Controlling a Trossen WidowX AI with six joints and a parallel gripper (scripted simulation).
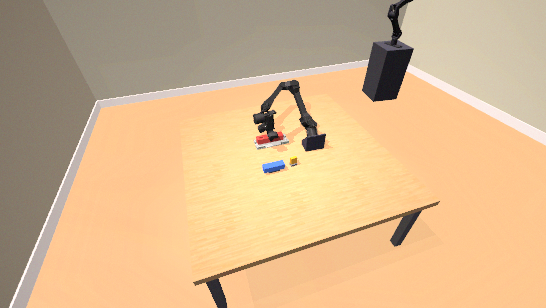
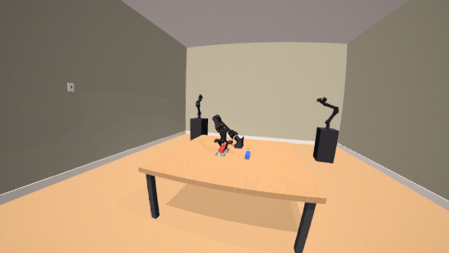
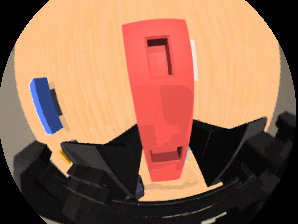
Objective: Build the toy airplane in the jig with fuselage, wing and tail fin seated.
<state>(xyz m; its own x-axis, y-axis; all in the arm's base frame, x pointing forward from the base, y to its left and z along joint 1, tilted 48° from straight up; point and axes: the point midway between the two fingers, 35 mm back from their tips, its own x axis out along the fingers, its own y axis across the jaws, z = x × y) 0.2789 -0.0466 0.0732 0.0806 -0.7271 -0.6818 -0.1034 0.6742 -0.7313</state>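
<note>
My gripper (image 1: 271,134) (image 2: 224,144) (image 3: 161,121) is shut on the red fuselage (image 1: 261,138) (image 2: 222,149) (image 3: 162,96), gripping it near one end. The fuselage is long, with two rectangular sockets on top. It lies over the white jig (image 1: 270,145) (image 2: 219,154), and I cannot tell if it sits fully down. In the wrist view only a white sliver of the jig (image 3: 193,50) shows beside it. The blue wing (image 1: 273,166) (image 2: 247,154) (image 3: 45,104) lies flat on the table in front of the jig. The small yellow tail fin (image 1: 294,160) (image 2: 248,149) stands next to the wing.
The arm's base (image 1: 314,142) stands on the table right of the jig. The wooden table (image 1: 300,210) (image 2: 255,177) stretches wide toward the front. Black pedestals with other arms (image 1: 387,70) (image 2: 326,144) stand on the floor away from the table.
</note>
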